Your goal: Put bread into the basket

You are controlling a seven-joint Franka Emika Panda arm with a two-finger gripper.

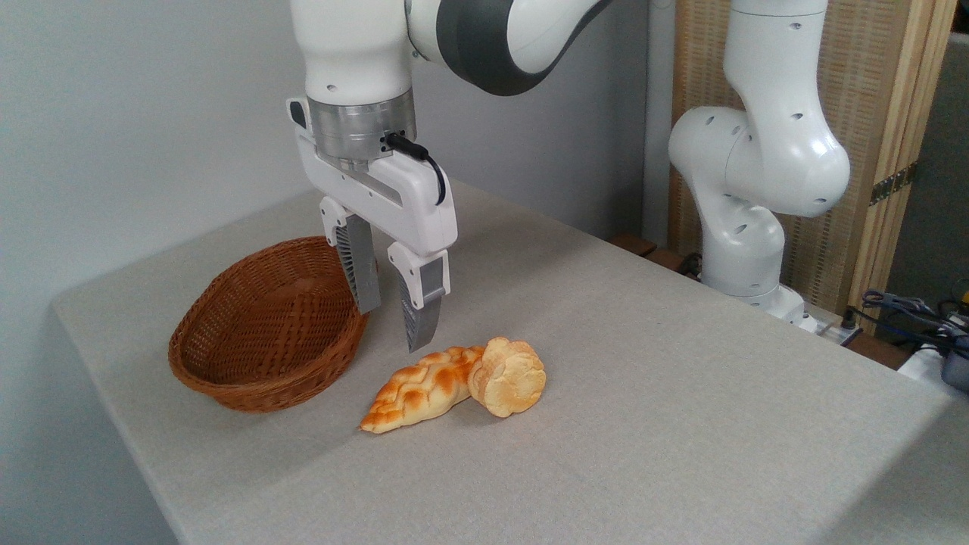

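The basket (265,333) sits at the left of the table (681,378), upright so that its open mouth faces up; it holds nothing. That open face is the drop target, so I judge any approach should come from above rather than over the far rim.

My gripper (394,322) hangs just right of the basket, above the table surface and clear of everything. My fingers (420,303) are apart with an empty gap between them, pointing down. Nothing is clamped. This is a pre-grasp stance, in my judgement: spread wide enough to straddle a small item.

To the right and nearer lies the braided loaf (420,390), its pointed end aimed near-left. The bread (511,376) leans against the loaf's right end, propped on edge (not flat), touching it.

That contact matters. Closing on the bread will probably call for shifting right and near, then descending with the jaws set across its lobed rim, so the loaf is not dragged along.
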